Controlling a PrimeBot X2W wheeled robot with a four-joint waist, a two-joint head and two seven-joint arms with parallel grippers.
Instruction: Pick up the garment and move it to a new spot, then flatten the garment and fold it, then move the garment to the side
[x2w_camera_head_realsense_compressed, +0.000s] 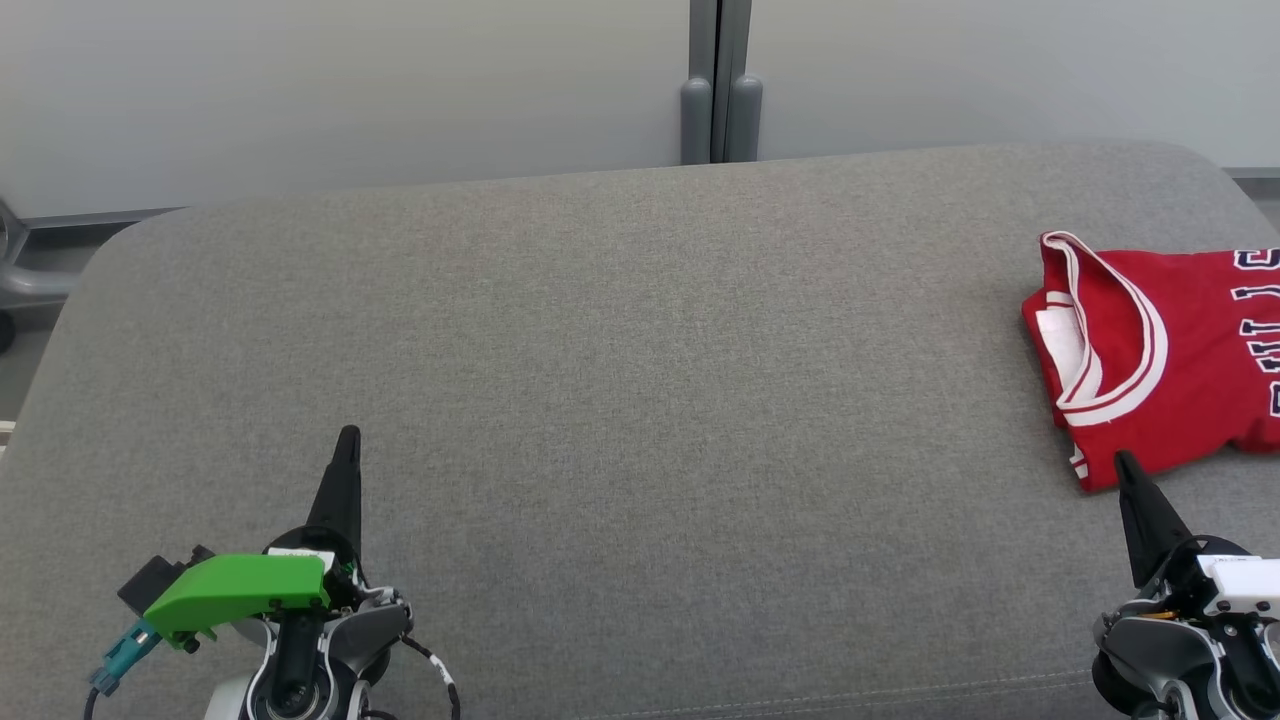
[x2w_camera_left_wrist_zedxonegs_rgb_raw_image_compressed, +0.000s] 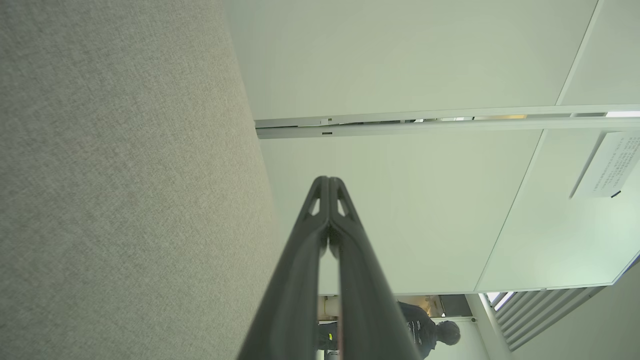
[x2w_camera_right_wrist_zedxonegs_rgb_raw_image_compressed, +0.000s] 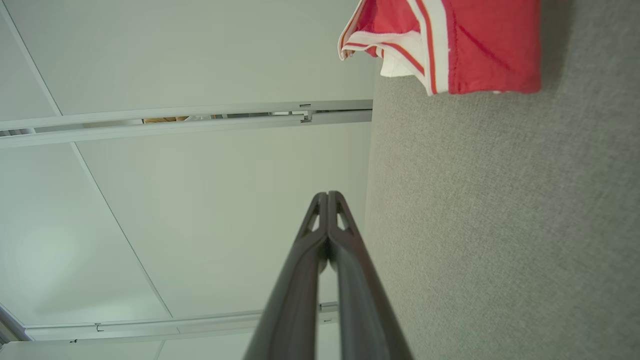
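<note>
Both grippers are pinched fully together and carry nothing. The left gripper (x2w_camera_head_realsense_compressed: 347, 435) hovers over bare cushion. The right gripper (x2w_camera_head_realsense_compressed: 1126, 462) points at the near hem of the red jersey (x2w_camera_head_realsense_compressed: 1190, 360), which lies folded at the right end of the grey upholstered bench (x2w_camera_head_realsense_compressed: 640, 400). The tip is clear of the cloth; a careless sweep could snag the hem and undo the fold.

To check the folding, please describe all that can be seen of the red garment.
The red garment is a jersey of thin cloth with white striped trim round the neck opening, a white label inside and dark letters. It lies folded, fairly flat, at the right end of the grey upholstered surface, cut off by the head view's edge. The shut right gripper is beside it, not holding it.
</note>
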